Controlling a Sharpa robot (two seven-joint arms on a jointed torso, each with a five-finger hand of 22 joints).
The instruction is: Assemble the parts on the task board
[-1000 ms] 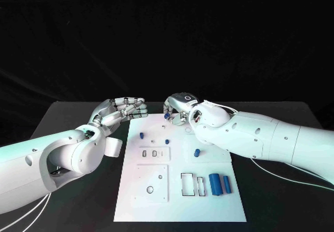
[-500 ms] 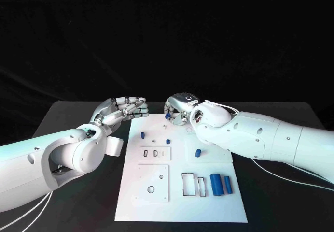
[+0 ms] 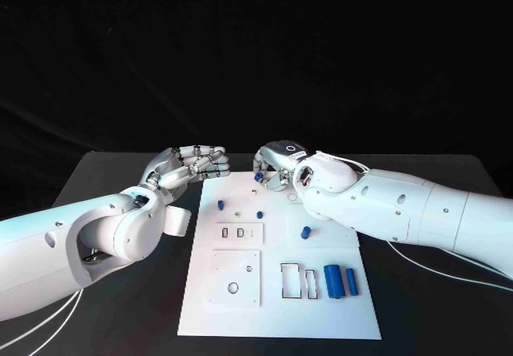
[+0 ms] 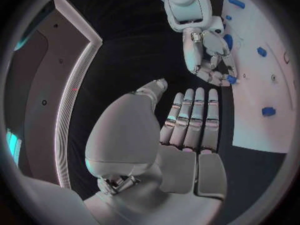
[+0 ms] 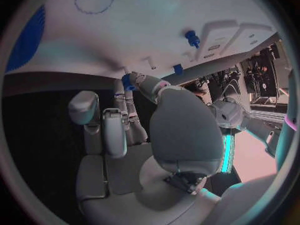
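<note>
The white task board (image 3: 280, 297) lies in the middle of the black surface (image 3: 107, 178), its long sides running from the near edge toward the far edge. Near the board's near right corner two blue cylinders (image 3: 339, 281) lie side by side, just right of two rectangular cutouts (image 3: 297, 282). Farther in, a small blue part (image 3: 307, 232) lies near the board's right edge, and another blue part (image 3: 220, 204) stands close to its left edge. At the board's far end the right robot hand (image 3: 280, 165) hangs above the board and pinches a small blue piece (image 3: 260, 176) between its fingertips. The left robot hand (image 3: 193, 167) hovers beside the board's far left corner, its fingers extended side by side, holding nothing.
</note>
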